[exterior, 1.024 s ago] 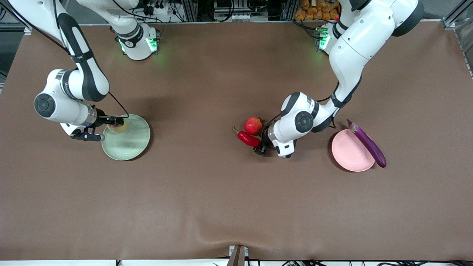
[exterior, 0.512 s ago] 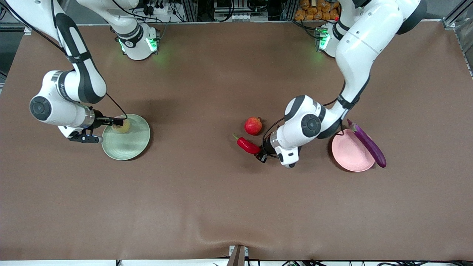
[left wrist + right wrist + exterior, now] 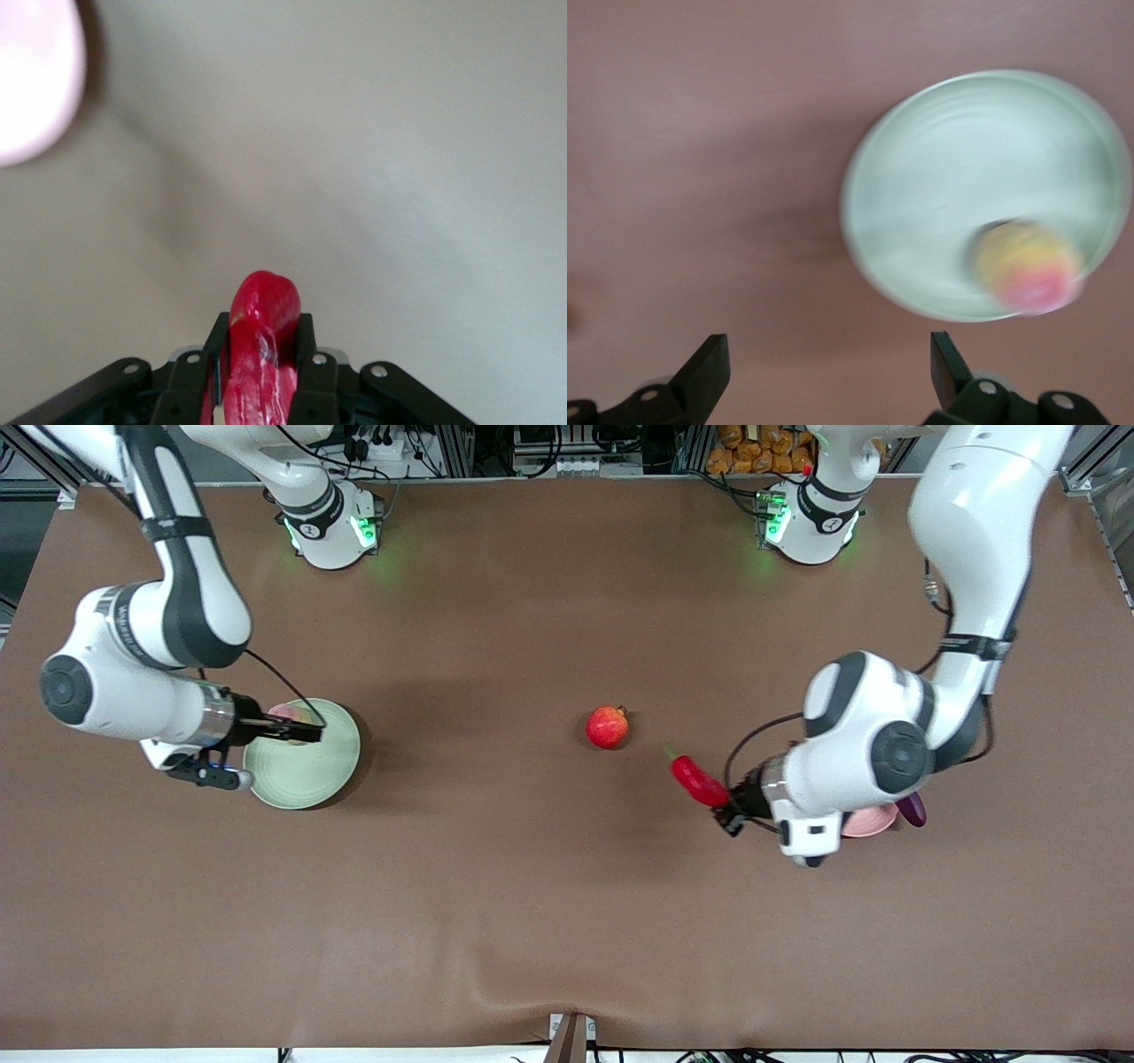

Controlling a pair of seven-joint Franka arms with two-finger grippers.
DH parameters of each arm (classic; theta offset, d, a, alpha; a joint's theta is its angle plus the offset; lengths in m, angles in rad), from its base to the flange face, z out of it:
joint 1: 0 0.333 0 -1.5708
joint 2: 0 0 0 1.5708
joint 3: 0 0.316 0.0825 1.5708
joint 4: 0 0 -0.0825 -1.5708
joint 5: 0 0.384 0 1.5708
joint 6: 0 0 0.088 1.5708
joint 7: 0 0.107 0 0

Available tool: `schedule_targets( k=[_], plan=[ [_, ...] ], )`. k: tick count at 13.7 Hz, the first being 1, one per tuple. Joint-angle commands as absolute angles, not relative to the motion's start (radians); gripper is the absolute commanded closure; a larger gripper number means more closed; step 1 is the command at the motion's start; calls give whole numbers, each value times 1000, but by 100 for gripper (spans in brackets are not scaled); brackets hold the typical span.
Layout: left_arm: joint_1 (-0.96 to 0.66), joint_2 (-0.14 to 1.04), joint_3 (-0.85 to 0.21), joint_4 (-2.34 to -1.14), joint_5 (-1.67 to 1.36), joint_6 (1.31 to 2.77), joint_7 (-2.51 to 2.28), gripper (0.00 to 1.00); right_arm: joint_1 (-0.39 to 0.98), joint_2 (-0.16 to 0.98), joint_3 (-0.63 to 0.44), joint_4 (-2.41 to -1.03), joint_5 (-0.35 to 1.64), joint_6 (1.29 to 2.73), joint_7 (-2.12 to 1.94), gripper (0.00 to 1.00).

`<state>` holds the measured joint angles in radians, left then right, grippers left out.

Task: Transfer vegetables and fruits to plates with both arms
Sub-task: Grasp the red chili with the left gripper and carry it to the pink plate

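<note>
Front view, left gripper (image 3: 261, 332): clenched on the chili (image 3: 698, 781), carried in the air over bare table just beside the pink plate (image 3: 873, 823), lower middle of the frame toward the left arm's end.
Pink plate: mostly hidden under the left arm; only a rim sliver shows.
Eggplant (image 3: 912, 810): only its tip shows at that rim; whether it lies on the plate cannot be told.
Right gripper (image 3: 826, 354): fingers spread wide, empty, over the green plate (image 3: 310, 779).
Peach (image 3: 1028, 266): resting on the green plate, done.
Pomegranate (image 3: 607, 726): on the table at mid-frame, untouched.
Left to do: likely set down the chili, then move the pomegranate.
</note>
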<state>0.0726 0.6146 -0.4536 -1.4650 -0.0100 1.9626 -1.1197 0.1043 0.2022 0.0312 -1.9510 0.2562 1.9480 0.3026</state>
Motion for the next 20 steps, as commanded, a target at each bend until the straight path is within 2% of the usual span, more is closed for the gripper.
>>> schedule_targets(
  k=[1, 4, 7, 9, 12, 14, 15, 17, 18, 19, 20],
  plan=[
    [159, 612, -456, -1483, 53, 1902, -1013, 100, 219, 238, 26, -1864, 319, 1937, 536, 0],
    [224, 643, -456, -1491, 191, 1885, -869, 100, 386, 316, 25, -1754, 356, 2005, 884, 0],
    [279, 682, -456, -1488, 265, 1885, -760, 100, 521, 441, 25, -1604, 350, 2049, 1156, 0],
    [298, 707, -456, -1488, 322, 1888, -750, 100, 583, 527, 25, -1501, 347, 2051, 1302, 0],
    [299, 741, -454, -1485, 370, 1887, -715, 99, 658, 595, 23, -1448, 341, 2098, 1409, 0],
    [299, 746, -445, -1485, 358, 1887, -721, 88, 719, 629, 21, -1448, 315, 2170, 1480, 0],
    [299, 744, -445, -1483, 348, 1887, -726, 76, 741, 646, 20, -1448, 311, 2186, 1500, 0],
    [299, 747, -445, -1485, 310, 1887, -730, 45, 787, 679, 18, -1450, 283, 2239, 1519, 0],
    [301, 746, -443, -1488, 292, 1887, -729, 25, 808, 702, 17, -1451, 252, 2264, 1526, 0],
    [310, 746, -442, -1493, 287, 1885, -733, 0, 813, 721, 17, -1451, 235, 2281, 1548, 0],
    [316, 741, -442, -1496, 276, 1885, -747, 0, 822, 739, 17, -1450, 218, 2296, 1552, 0]
  ],
)
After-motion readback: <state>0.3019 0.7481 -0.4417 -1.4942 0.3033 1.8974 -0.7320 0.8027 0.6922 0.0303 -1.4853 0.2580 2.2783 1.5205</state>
